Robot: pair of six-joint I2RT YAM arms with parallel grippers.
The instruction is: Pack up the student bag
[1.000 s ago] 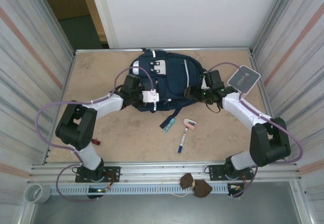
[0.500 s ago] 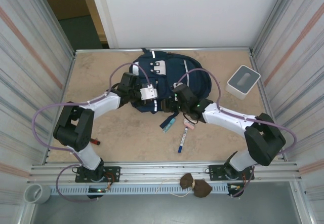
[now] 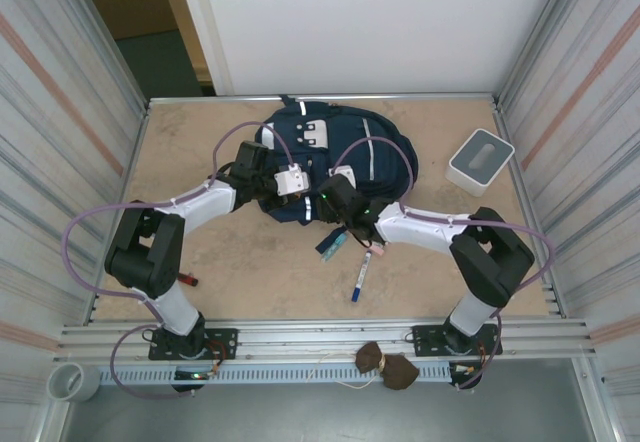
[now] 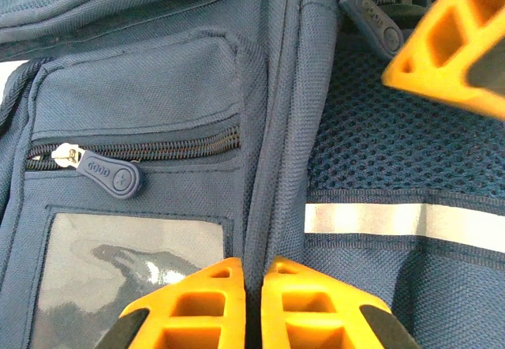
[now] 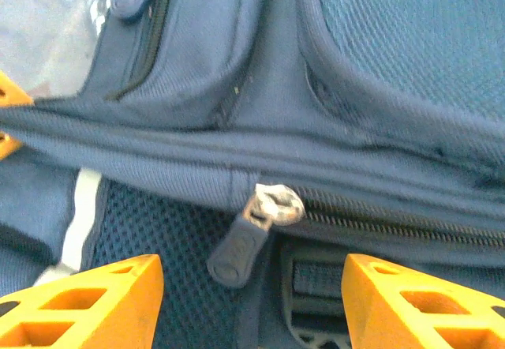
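Left gripper [image 4: 252, 268] is clenched, its fingers nipping a raised fabric seam on the student bag [image 3: 385, 157]. Beside that seam sits a small zipped pocket, its pull [image 4: 110, 177] at the left end of the zip, with a clear window patch [image 4: 126, 258] below. A pale stripe [image 4: 402, 221] runs across the mesh panel on the other side of the seam. Right gripper [image 5: 251, 264] is released, fingers spread wide on either side of a dark zipper pull [image 5: 235, 253] and not touching it; that pull hangs from a metal slider over the mesh. The grippers meet at the bag's near edge, close together. Bag lies flat at the far middle of the table [image 3: 200, 262]. Near its front edge: a blue pen [image 3: 358, 282] and a pink item [image 3: 372, 249]. Grey box [image 3: 480, 160] sits far right, apart from the bag.
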